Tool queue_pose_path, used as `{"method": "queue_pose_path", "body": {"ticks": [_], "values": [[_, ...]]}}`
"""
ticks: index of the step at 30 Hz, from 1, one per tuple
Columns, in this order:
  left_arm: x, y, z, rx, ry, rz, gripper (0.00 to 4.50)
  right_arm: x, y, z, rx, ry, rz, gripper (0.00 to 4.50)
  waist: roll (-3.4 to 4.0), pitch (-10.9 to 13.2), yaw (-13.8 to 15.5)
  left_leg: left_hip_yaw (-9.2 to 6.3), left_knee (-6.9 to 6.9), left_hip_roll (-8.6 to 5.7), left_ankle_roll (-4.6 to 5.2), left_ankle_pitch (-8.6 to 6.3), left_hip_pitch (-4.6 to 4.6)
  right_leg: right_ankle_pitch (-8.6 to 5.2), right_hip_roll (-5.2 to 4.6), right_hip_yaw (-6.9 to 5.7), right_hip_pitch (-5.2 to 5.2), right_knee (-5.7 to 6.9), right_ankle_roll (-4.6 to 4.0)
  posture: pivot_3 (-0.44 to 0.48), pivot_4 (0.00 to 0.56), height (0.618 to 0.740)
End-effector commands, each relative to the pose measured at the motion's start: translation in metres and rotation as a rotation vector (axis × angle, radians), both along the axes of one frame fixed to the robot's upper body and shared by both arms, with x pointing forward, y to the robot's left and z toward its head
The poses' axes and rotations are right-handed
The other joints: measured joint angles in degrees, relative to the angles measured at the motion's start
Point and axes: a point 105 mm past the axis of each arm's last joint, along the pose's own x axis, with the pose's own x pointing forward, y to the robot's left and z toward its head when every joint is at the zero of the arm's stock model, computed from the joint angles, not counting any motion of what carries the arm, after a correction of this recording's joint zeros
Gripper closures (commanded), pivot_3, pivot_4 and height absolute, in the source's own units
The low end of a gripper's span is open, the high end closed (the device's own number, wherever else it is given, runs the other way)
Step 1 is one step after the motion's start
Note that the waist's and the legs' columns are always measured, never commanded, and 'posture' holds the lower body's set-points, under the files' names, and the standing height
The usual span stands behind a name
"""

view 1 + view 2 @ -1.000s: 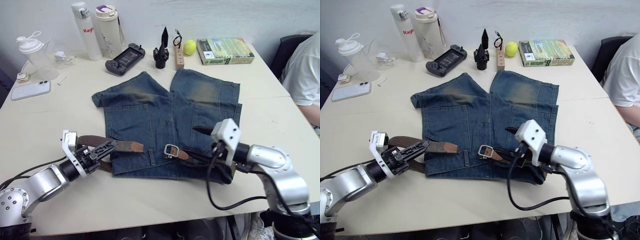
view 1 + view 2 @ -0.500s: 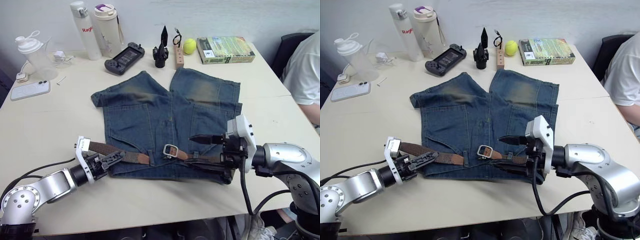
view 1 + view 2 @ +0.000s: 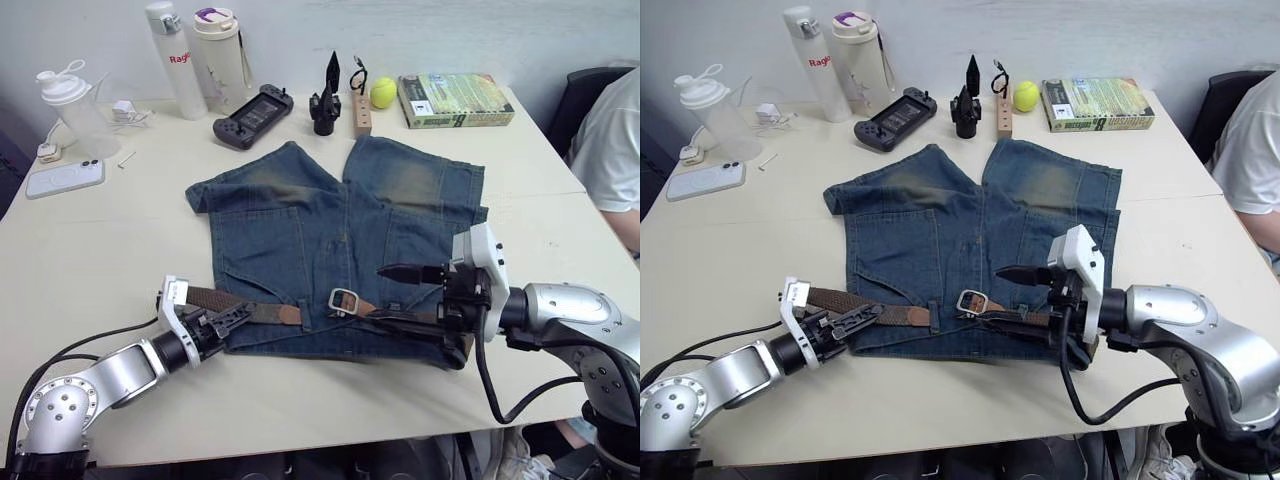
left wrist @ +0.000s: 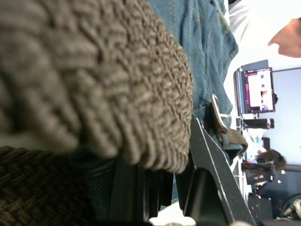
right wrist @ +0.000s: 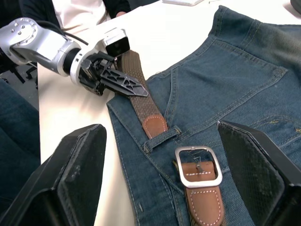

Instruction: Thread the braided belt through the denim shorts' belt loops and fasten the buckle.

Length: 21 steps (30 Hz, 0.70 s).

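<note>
One pair of denim shorts [image 3: 340,250] lies flat on the counter [image 3: 110,240], with one braided belt [image 3: 855,305] along its waistband and one buckle [image 5: 197,165]. Two belt loops [image 5: 162,140] can be made out, one touching the belt's leather tip, just ahead of the left end effector [image 3: 855,320]. That end effector is clamped on the braided belt's woven part — the tip points toward the buckle, which sits just beyond the loop. The right end effector [image 3: 400,290] hovers over the waistband just past the buckle, fingers [image 5: 70,174] spread wide apart. Compared with a second ago, the left end effector has slid the belt tip closer to the buckle, and the right one has lifted.
</note>
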Motion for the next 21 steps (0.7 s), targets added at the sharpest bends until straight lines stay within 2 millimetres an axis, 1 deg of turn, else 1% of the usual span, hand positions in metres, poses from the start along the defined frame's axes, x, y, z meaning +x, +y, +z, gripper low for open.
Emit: {"method": "queue_pose_path", "body": {"ticks": [1,5,9,13,18,21], "values": [[-0.002,-0.013,0.001,0.001,-0.022,-0.045,4.50,-0.007,0.007,0.010,0.011,-0.054,0.032,0.49,0.00,0.0,0.1,0.00,0.00,-0.01,0.00,0.00,0.00,0.00,0.00,0.00,0.00,0.01,0.00,0.000,0.150,0.740],[0.002,-0.026,0.000,-0.006,-0.034,-0.090,4.50,-0.008,0.007,0.006,0.008,-0.044,0.020,0.49,0.00,0.0,0.4,0.00,0.01,-0.05,0.01,0.01,0.00,0.02,-0.05,-0.01,0.01,0.01,0.04,0.000,0.150,0.740],[0.005,-0.042,0.002,0.019,-0.069,-0.199,4.50,-0.008,0.009,0.000,0.004,-0.033,0.004,0.49,0.00,0.0,1.2,0.01,0.02,-0.08,0.03,0.02,-0.02,0.03,-0.04,-0.02,0.00,0.01,0.06,0.000,0.150,0.740],[0.007,-0.047,0.003,0.080,-0.118,-0.318,4.50,-0.006,0.010,-0.006,-0.003,-0.030,-0.017,0.49,-0.01,0.0,1.3,0.06,0.03,-0.13,0.04,0.04,-0.03,0.05,-0.02,-0.02,-0.03,0.04,0.09,0.000,0.150,0.740],[0.012,-0.047,0.000,0.152,-0.175,-0.414,4.50,-0.006,0.013,-0.026,-0.090,-0.068,-0.034,0.49,0.00,0.0,1.3,0.10,0.04,-0.10,0.01,0.07,-0.23,0.05,0.15,-0.01,-0.24,0.05,0.09,0.000,0.150,0.740],[0.016,-0.051,0.002,0.166,-0.223,-0.475,4.50,-0.003,0.013,-0.042,-0.214,-0.215,-0.043,0.49,0.00,0.0,1.3,0.14,0.07,-0.04,0.00,0.08,-0.27,0.05,0.29,0.02,-0.28,0.02,0.09,0.000,0.150,0.740]]}}
